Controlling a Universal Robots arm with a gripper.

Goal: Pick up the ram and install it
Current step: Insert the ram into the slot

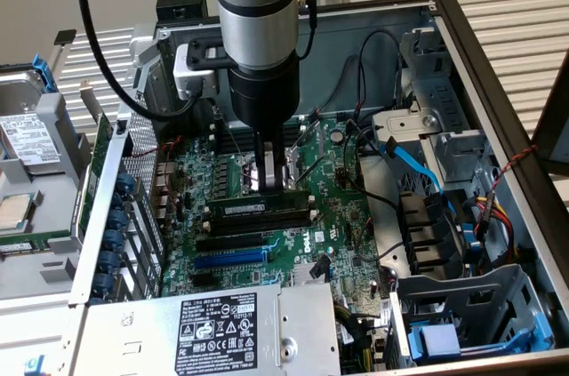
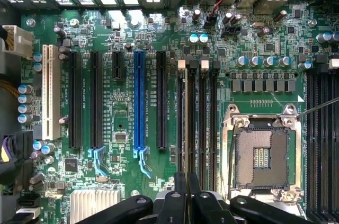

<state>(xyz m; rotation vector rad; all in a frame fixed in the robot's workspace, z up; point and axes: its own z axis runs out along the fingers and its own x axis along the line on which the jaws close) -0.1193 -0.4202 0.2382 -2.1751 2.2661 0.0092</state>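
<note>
The ram (image 1: 258, 205) is held standing on edge in a black slot (image 1: 267, 216) on the motherboard (image 1: 342, 216), its top edge apparently pinched by the closed hand (image 1: 271, 182). It is judged light, stiff and fragile, best taken by its bare long edges, off the chips. Its labelled face is shown in the exterior view, whereas it is seen edge-on beside the empty socket (image 2: 262, 152) in the wrist view.

I count one gripper (image 1: 271, 185), one green ram (image 1: 244, 208), one blue slot (image 2: 139, 99), one white slot (image 2: 51, 91), one square silver socket (image 2: 261, 155) and one big grey box (image 1: 178, 327) with a sticker.
</note>
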